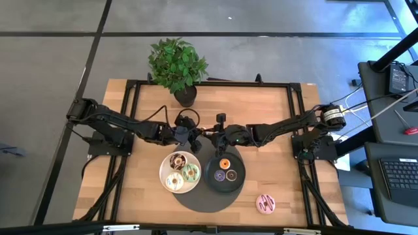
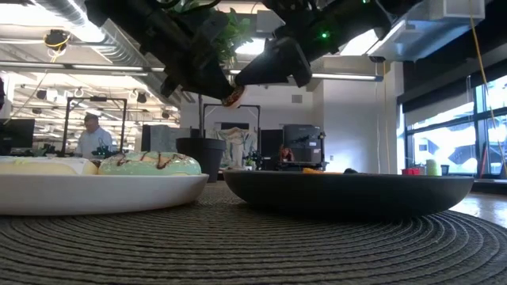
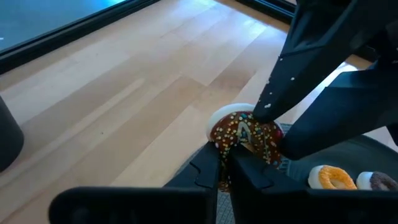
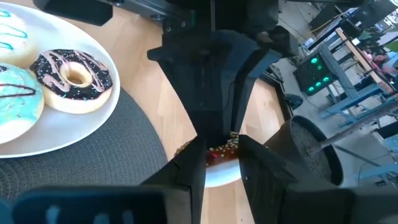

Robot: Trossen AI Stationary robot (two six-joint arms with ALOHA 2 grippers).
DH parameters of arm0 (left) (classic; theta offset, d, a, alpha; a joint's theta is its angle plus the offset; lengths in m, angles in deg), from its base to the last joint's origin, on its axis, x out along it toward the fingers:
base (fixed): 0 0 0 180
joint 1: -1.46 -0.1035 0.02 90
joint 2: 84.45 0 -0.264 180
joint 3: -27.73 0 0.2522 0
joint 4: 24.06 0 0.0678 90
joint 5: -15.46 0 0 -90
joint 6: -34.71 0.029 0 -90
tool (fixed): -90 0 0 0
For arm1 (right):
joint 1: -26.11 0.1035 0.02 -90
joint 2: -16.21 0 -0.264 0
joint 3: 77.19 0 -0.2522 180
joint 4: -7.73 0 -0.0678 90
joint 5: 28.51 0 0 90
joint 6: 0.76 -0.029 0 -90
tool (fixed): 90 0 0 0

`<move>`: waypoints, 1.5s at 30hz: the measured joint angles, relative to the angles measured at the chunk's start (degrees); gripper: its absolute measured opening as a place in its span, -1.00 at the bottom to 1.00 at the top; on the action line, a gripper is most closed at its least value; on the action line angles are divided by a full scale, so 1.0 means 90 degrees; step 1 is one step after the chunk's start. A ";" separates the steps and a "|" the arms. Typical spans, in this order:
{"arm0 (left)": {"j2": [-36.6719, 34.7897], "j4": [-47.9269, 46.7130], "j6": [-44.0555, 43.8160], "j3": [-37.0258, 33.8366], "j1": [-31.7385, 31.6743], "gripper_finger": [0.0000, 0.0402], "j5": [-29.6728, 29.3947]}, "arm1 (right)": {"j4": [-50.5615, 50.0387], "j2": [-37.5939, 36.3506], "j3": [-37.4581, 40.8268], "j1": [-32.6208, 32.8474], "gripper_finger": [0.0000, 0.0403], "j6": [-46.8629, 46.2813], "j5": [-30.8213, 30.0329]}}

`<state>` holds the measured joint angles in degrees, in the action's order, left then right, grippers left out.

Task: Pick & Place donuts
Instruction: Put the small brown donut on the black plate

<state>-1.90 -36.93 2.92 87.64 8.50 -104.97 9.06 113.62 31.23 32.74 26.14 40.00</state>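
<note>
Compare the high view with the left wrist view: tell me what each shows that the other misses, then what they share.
Only the high view: the potted plant's leaves, the white plate with three donuts, and a pink donut alone on the table.
Only the left wrist view: the left gripper clamped on and the right gripper partly open around a chocolate sprinkled donut.
Both: the black plate holding an orange donut.
</note>
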 joint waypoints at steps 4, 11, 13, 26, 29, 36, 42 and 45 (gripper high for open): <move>0.0000 0.0000 0.0002 0.0000 0.0000 -0.92 0.0000 | -0.0030 0.0000 0.0000 0.0000 -0.39 -0.0006 0.0011; 0.0000 0.0010 0.0005 0.0000 0.0002 -0.92 -0.0003 | -0.0036 0.0002 0.0000 -0.0005 -0.10 -0.0165 0.0012; 0.0000 0.0010 0.0005 0.0000 0.0002 -0.92 -0.0005 | -0.0041 0.0005 0.0002 -0.0005 -0.06 -0.0157 0.0012; 0.0000 0.0024 0.0007 0.0000 0.0002 -0.92 -0.0005 | -0.0049 0.0005 0.0002 -0.0005 -0.27 -0.0313 0.0011; 0.0000 0.0024 0.0007 0.0000 0.0002 -0.92 -0.0008 | -0.0049 0.0005 0.0005 -0.0005 -0.35 -0.0316 0.0010; 0.0000 0.0023 0.0069 0.0000 0.0002 -0.92 -0.0007 | -0.0049 0.0005 0.0007 -0.0005 -0.50 -0.0374 -0.0003; -0.0002 0.0041 0.0121 0.0000 -0.0005 -0.89 -0.0034 | -0.0058 0.0005 0.0007 -0.0012 -0.60 -0.0481 -0.0327; -0.0002 0.0038 0.0121 0.0000 -0.0002 -0.86 -0.0043 | -0.0076 0.0005 0.0007 -0.0011 -0.64 -0.0482 -0.0353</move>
<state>-1.93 -36.59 4.02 87.64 8.48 -105.36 8.37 113.66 31.29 32.64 21.80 36.82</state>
